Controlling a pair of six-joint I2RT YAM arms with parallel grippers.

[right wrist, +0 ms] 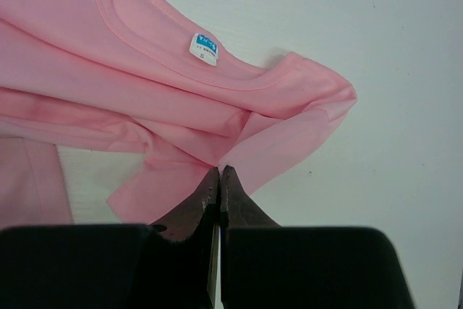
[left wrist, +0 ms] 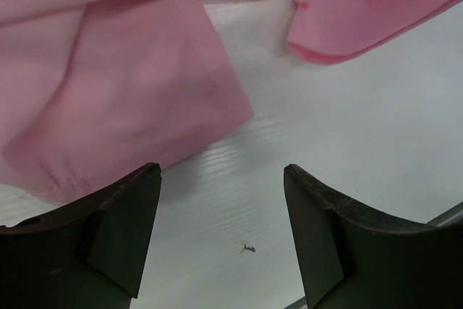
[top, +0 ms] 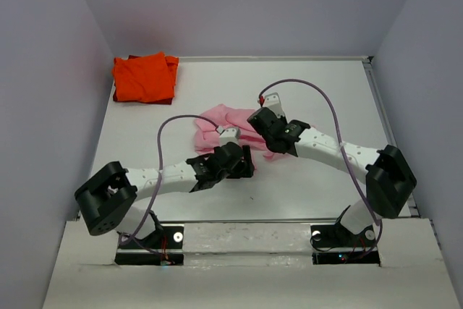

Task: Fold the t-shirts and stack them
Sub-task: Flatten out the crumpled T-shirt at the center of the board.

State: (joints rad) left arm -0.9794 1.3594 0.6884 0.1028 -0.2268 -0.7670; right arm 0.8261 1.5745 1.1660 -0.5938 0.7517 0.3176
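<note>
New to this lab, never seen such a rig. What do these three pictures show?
Two robot arms are bolted at the near edge of a white table. One picture looks down from above and behind; the other two come from a camera on each wrist, so the dark shapes at the bottom are that arm's jaws. A crumpled pink t-shirt lies mid-table; an orange-red t-shirt sits in the far left corner. The left arm has open jaws beside the pink cloth, holding nothing. The right arm has shut jaws, apparently pinching a fold of it.
</note>
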